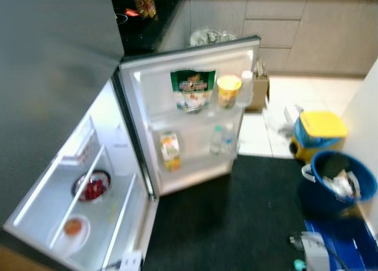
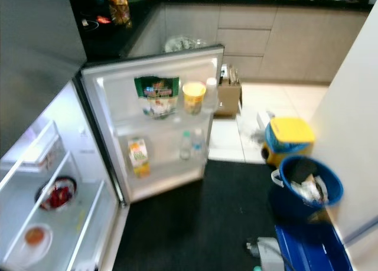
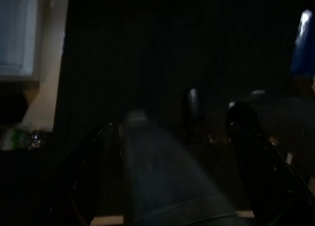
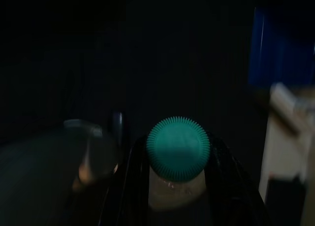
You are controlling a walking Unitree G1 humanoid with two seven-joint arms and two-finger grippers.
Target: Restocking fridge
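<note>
In front of the robot, the fridge door [image 1: 189, 114] is standing wide open, with a green bag [image 1: 192, 89], a yellow cup [image 1: 228, 91] and small bottles already sitting on its racks. A bottle with a green cap [image 4: 178, 148] is being held tight between the fingers of the right gripper [image 4: 177, 186], down low near the dark floor. The left gripper [image 3: 167, 181] has a large grey object between its fingers. It looks like the bottle is being carried to the fridge. Next, it probably needs to be lifted up and stood in a free spot on a door rack.
</note>
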